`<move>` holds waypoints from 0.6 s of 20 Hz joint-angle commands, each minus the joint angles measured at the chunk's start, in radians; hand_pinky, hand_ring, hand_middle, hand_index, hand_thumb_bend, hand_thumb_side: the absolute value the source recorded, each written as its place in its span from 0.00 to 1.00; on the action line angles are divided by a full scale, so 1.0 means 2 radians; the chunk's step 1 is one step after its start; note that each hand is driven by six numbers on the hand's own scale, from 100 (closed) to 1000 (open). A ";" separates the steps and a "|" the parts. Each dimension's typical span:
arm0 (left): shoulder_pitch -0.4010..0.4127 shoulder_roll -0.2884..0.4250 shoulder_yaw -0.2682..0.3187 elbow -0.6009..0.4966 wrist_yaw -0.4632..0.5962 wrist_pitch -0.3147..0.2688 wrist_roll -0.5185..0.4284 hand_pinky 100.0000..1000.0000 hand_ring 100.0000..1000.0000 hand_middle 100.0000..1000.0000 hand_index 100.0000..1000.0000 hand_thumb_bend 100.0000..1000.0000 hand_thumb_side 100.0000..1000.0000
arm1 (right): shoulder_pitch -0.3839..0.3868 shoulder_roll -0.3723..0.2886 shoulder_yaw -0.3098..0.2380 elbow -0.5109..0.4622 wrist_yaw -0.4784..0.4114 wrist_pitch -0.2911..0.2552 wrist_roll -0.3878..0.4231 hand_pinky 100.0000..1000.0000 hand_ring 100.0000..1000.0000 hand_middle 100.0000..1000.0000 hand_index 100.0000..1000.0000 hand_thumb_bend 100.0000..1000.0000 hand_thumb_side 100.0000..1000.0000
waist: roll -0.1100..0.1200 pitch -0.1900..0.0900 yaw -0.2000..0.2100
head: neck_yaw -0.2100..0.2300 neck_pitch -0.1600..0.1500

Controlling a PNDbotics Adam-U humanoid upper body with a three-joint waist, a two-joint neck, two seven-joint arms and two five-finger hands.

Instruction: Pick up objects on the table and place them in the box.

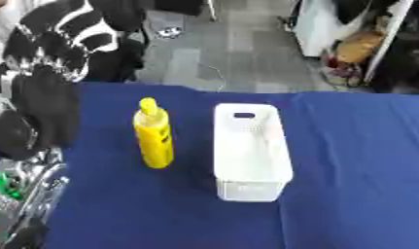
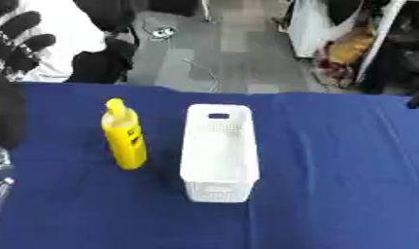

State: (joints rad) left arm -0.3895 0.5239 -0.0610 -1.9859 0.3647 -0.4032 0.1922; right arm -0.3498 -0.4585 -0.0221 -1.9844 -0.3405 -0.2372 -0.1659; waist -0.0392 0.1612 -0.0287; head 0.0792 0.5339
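Bottle (image 1: 153, 136) stands left of box (image 1: 251, 151), apart. Left hand (image 1: 55, 44) raised, fingers spread, empty: wrap bottle mid-body. Right hand barely seen.

Blue tablecloth (image 1: 348, 160) (grey floor (image 1: 238, 53) beyond it).

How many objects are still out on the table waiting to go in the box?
1: a yellow bottle standing on the blue tablecloth, just left of the white box and apart from it. The box looks empty. The left hand covers the table's left edge, so something could be hidden there.
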 commanded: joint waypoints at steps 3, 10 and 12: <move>-0.007 0.006 0.006 -0.007 -0.002 0.000 0.001 0.75 0.78 0.81 0.81 0.23 1.00 | -0.004 -0.013 -0.006 -0.008 0.000 0.000 0.002 0.37 0.50 0.51 0.87 0.00 0.89 | 0.001 -0.008 -0.001 | 0.000 0.002; -0.007 0.006 0.006 -0.007 -0.002 0.000 0.001 0.75 0.78 0.81 0.81 0.23 1.00 | -0.004 -0.013 -0.006 -0.008 0.001 0.000 0.002 0.37 0.50 0.51 0.87 0.00 0.89 | 0.001 -0.008 -0.001 | 0.000 0.001; -0.006 0.006 0.006 -0.007 -0.002 0.001 0.001 0.76 0.78 0.81 0.81 0.23 1.00 | -0.004 -0.013 -0.006 -0.008 0.001 0.000 0.002 0.37 0.50 0.51 0.87 0.00 0.89 | 0.001 -0.008 -0.002 | 0.000 0.001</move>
State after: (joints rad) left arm -0.3895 0.5239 -0.0610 -1.9859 0.3646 -0.4031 0.1921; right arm -0.3498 -0.4585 -0.0221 -1.9844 -0.3405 -0.2370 -0.1657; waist -0.0391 0.1612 -0.0298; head 0.0792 0.5340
